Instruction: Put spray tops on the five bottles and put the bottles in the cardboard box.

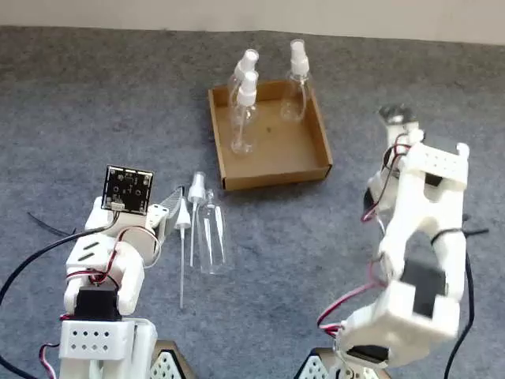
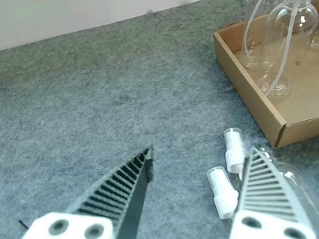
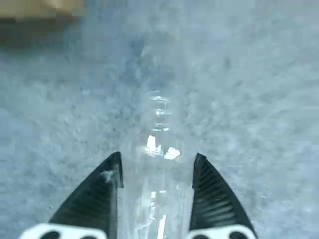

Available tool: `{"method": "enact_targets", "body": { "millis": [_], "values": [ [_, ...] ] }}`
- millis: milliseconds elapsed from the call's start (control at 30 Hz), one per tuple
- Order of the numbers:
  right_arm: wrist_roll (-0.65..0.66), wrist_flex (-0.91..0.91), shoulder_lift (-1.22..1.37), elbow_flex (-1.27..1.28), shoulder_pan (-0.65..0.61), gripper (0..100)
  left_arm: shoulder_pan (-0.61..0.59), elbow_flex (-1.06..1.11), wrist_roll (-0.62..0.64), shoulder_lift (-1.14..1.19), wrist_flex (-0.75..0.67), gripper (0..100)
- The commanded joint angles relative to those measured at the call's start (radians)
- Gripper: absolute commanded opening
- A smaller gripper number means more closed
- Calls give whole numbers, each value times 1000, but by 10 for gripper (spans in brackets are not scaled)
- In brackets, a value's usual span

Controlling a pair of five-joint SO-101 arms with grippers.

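Observation:
The cardboard box [image 1: 312, 170] lies at the table's back middle, and three clear bottles with white spray tops [image 1: 243, 110] stand in it. A capless clear bottle [image 1: 211, 235] lies on the carpet beside two loose spray tops [image 1: 196, 188] with long tubes. My left gripper [image 1: 170, 209] is open just left of those tops [image 2: 233, 147]; nothing is between its fingers [image 2: 134, 184]. The box [image 2: 249, 97] lies beyond it. My right gripper [image 3: 157, 159] is shut on another capless clear bottle [image 3: 159, 117], held above the carpet right of the box, with its threaded neck pointing away from the wrist.
Grey carpet covers the table. A black cable [image 1: 47, 225] trails at the left arm's base. The right arm [image 1: 422, 237] stands tall at the right side. Open carpet lies between the two arms and left of the box.

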Motion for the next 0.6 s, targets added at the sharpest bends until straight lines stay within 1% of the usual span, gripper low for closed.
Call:
{"method": "enact_targets", "body": {
  "millis": [0, 67, 133, 200, 267, 333, 400, 500, 567],
  "values": [
    [-44, 10, -318, 42, -108, 4, -16, -91, -5, 1, 58, 265],
    [-66, -16, -452, 148, -185, 4, -16, -125, -5, 41, 92, 265],
    [-91, -67, -587, 280, -271, 4, -16, -170, -6, 134, 115, 265],
    [-117, -128, -710, 415, -352, 4, -16, -243, -9, 274, 147, 265],
    [-149, -188, -819, 533, -418, 4, -16, -352, -9, 440, 204, 243],
    [-184, -234, -905, 633, -467, 4, -16, -483, -8, 605, 276, 202],
    [-212, -234, -963, 710, -504, 4, -16, -608, -6, 754, 331, 177],
    [-224, -229, -1021, 728, -539, 4, -13, -750, 21, 952, 384, 175],
    [-224, -229, -1050, 734, -555, 4, -12, -791, 57, 1059, 387, 175]
  ]
}}
